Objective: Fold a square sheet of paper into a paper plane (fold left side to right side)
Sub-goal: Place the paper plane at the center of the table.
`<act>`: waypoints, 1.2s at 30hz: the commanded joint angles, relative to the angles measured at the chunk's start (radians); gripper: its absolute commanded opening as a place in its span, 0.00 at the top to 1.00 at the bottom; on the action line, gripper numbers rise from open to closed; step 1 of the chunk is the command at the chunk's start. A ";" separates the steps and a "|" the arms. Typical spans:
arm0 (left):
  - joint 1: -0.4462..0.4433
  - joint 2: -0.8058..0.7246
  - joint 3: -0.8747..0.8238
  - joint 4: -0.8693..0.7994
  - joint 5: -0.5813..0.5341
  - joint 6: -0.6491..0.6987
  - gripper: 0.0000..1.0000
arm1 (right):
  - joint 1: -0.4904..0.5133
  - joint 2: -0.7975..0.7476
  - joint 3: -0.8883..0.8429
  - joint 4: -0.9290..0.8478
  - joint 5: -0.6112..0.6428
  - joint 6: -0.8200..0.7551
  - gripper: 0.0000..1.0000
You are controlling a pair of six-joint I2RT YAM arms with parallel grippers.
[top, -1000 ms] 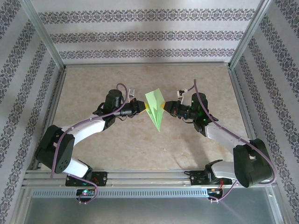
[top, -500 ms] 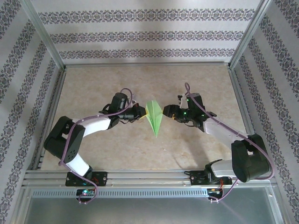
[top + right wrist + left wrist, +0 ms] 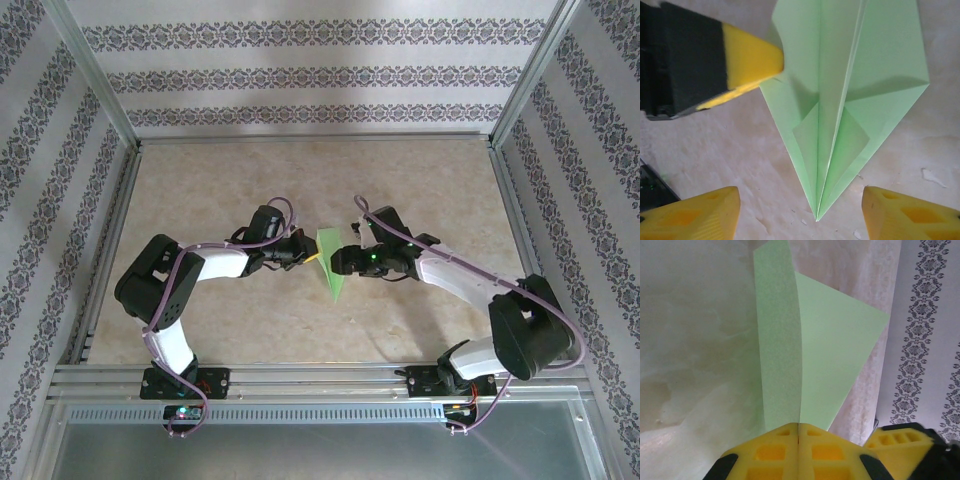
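Left pincer (image 3: 798, 429) clamped the plane (image 3: 840, 100) by its edge; right pincer (image 3: 801, 212) gaped around its tip. Light, flimsy paper, probably best pinched along the crease.

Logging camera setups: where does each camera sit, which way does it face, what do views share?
Top external: above and behind, looking down on the table; left arm and right arm show.
Left wrist: on the left arm, facing along the shut left gripper pinching the paper plane.
Right wrist: on the right arm, past the open right gripper toward the paper plane's tip.
Shared: all see the paper plane.
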 commanded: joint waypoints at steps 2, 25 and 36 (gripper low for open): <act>-0.012 0.012 0.009 0.070 0.005 -0.025 1.00 | 0.009 0.044 0.014 0.047 -0.037 0.050 0.32; -0.019 0.045 0.000 0.110 0.015 -0.044 1.00 | 0.021 0.197 0.031 0.105 -0.016 0.084 0.44; -0.021 0.052 -0.003 0.109 0.013 -0.042 1.00 | 0.013 0.153 0.020 0.088 0.041 0.095 0.39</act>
